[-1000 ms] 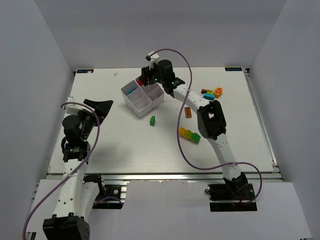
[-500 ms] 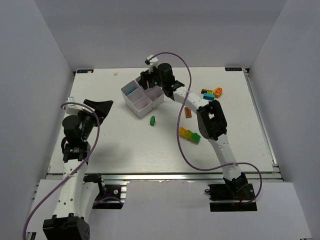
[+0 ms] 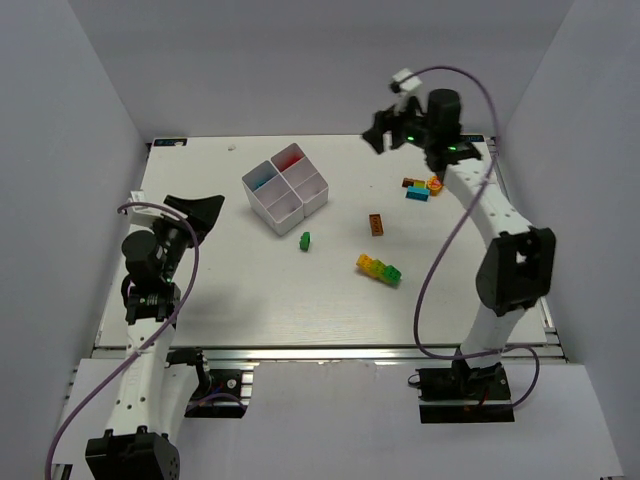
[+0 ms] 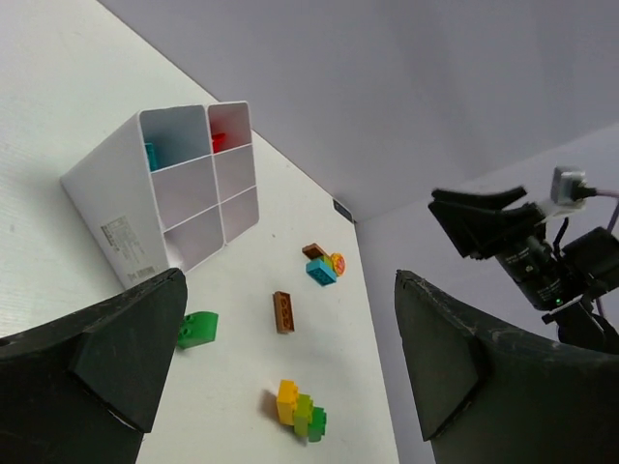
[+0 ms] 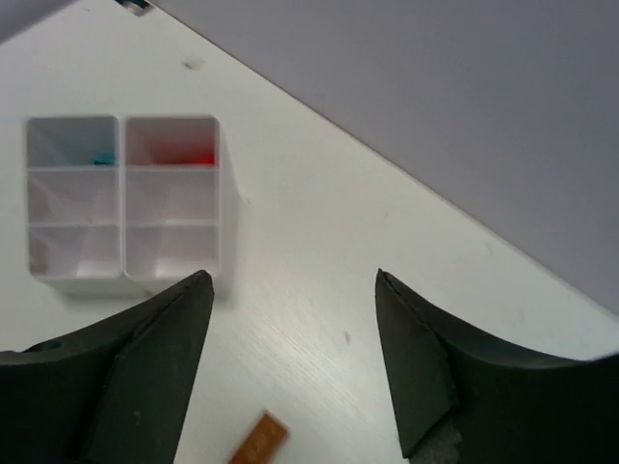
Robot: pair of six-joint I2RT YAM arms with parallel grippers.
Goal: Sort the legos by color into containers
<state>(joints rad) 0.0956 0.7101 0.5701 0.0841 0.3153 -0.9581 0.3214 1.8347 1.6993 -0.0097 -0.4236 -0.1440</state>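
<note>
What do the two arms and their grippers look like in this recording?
Both arms are white tubular links with black joint housings. The left arm and right arm each carry a loose purple cable looping from base to wrist. The left gripper and right gripper have matte black, wedge-shaped fingers. A green light glows at the right wrist.

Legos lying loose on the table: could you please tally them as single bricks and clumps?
Single bricks: 2, the green brick and the orange-brown brick.
Clumps: 2, the yellow-green clump and the brown-blue-orange clump.
Total: 4.
</note>
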